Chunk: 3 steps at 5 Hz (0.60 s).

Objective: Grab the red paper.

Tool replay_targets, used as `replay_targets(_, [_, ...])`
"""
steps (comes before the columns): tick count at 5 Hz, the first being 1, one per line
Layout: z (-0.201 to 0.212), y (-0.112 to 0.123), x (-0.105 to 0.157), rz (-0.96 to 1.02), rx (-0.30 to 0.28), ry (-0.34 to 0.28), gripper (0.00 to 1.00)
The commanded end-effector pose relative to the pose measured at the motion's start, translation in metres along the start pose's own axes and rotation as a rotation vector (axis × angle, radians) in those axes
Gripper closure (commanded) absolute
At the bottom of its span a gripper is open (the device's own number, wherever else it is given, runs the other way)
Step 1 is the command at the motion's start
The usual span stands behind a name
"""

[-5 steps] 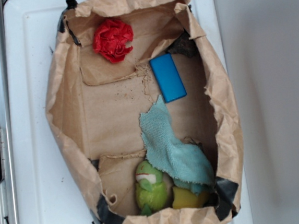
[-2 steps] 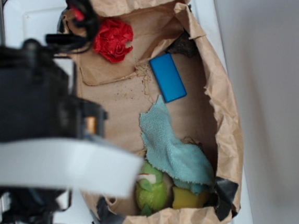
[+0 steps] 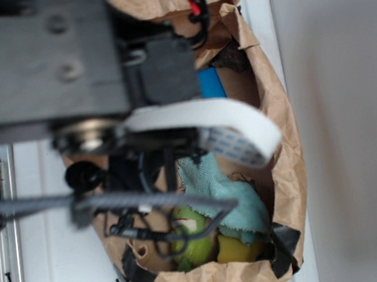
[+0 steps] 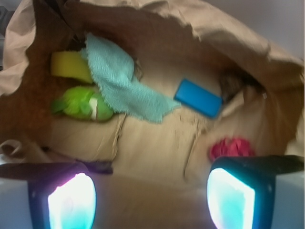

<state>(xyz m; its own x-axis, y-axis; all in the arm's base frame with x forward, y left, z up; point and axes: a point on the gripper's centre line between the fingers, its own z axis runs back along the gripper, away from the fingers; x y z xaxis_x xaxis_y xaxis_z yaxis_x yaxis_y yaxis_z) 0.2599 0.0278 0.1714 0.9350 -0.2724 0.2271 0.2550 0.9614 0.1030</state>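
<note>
White worktop (image 3: 53, 258) carries an open brown paper bag (image 3: 285, 146) lying flat, and you look down into it. From the exterior view, the robot arm (image 3: 49, 61) blocks the far left of the bag, so the red paper cannot be seen there. Use the wrist view instead: the red paper (image 4: 232, 147) lies on the bag floor, low on the right, just beyond the right fingertip and partly hidden behind it. The tool (image 4: 150, 198) is spread wide, its two fingers (image 4: 71, 200) apart at the bottom edge with nothing between them; whether it touches the paper you cannot tell. A blue block (image 4: 198, 98) lies just beyond the red paper. A teal cloth (image 4: 119, 83) is draped from the upper left toward the block, overlapping a green plush toy (image 4: 83, 103) and a yellow object (image 4: 71, 64) on the left.
</note>
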Motion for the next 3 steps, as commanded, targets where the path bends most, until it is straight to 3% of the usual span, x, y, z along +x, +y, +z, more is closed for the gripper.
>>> replay_targets(1, [-0.022, 0.022, 0.007, -0.086, -0.022, 0.035, 0.00])
replay_targets(2, [-0.032, 0.026, -0.001, -0.161, -0.069, 0.052, 0.00])
replay_targets(3, [-0.045, 0.036, -0.007, -0.199, -0.044, 0.071, 0.00])
